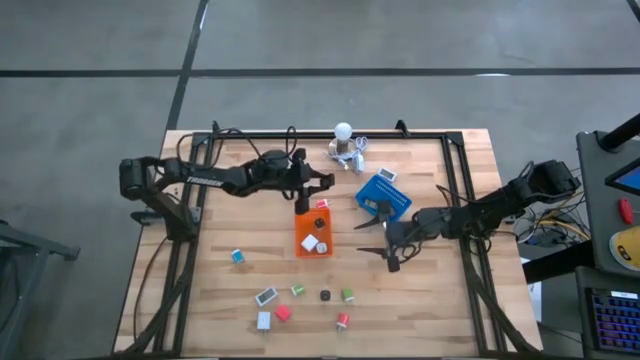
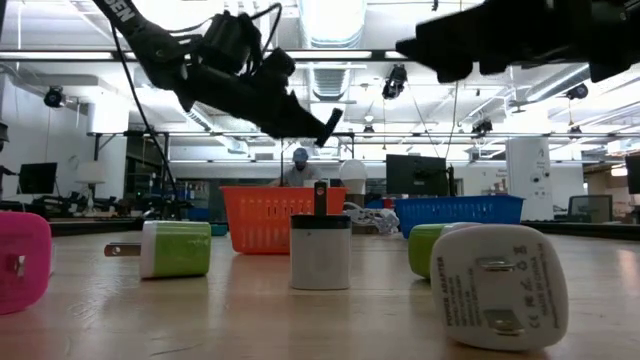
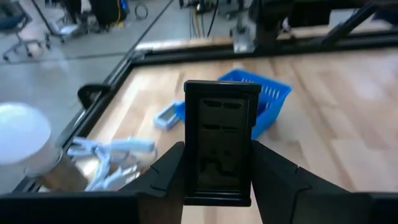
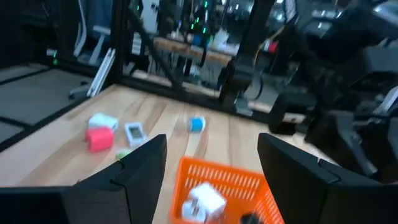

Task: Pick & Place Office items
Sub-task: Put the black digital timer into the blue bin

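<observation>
Low view: chargers [image 2: 320,250] front baskets [image 2: 272,216].

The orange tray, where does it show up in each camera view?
High view: orange tray at table centre, under the left gripper.
Low view: behind the upright white charger, centre-left.
Left wrist view: not in it.
Right wrist view: bottom centre.
Shared landmark: blue tray.
</observation>
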Controlling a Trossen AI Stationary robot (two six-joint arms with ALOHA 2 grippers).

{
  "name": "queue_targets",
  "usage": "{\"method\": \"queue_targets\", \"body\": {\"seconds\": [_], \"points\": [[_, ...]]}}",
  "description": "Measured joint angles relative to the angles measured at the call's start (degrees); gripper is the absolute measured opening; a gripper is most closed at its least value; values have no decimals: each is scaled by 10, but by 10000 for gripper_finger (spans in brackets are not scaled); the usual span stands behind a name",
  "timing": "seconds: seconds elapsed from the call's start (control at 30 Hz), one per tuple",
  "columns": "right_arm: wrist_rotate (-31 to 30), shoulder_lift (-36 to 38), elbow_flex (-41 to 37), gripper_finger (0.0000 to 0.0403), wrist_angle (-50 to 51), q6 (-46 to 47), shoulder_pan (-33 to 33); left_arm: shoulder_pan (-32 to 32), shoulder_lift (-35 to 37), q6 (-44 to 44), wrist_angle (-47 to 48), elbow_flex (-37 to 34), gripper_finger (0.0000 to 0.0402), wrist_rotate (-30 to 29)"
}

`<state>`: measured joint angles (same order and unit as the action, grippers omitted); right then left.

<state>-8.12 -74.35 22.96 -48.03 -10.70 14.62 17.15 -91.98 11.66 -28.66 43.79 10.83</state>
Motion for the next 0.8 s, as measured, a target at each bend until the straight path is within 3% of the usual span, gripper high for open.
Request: {"method": "queue_targets", "body": {"seconds": [0.33, 0.6, 0.8], "points": [[2, 1, -28, 247, -60, -30, -20, -35, -47, -17, -89, 9, 141, 8], [-9, 29, -73, 247, -80, -19, -46, -42, -111, -24, -82, 75, 141, 30], [-30, 105, -111, 246, -81, -28, -46, -42, -153, -25, -38, 140, 141, 39]]}}
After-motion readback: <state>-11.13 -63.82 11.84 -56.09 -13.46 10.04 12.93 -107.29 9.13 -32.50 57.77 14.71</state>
